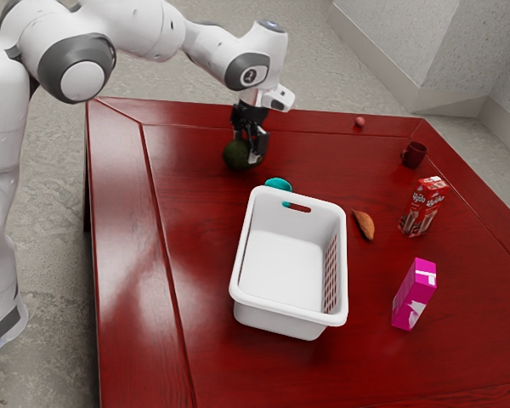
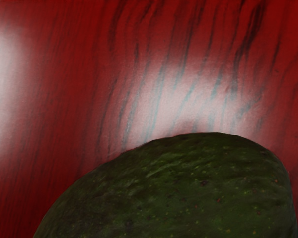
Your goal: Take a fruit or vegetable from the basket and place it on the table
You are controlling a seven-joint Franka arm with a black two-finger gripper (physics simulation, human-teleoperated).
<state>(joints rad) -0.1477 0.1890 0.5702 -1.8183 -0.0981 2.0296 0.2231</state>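
My gripper (image 1: 249,153) is right at avocado (image 1: 235,155), exterior view's upper middle, honestly can't tell if open or closed. White basket (image 1: 248,293) mid-frame, red table (image 1: 195,340) underneath.

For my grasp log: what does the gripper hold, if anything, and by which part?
The dark green fruit is at the gripper; whether held, I cannot tell.

In the exterior view, the basket (image 1: 280,320) stands on the table (image 1: 195,221) mid-frame, the avocado (image 1: 235,155) upper centre, mug (image 1: 415,155) upper right, a carton (image 1: 412,297) lower right.
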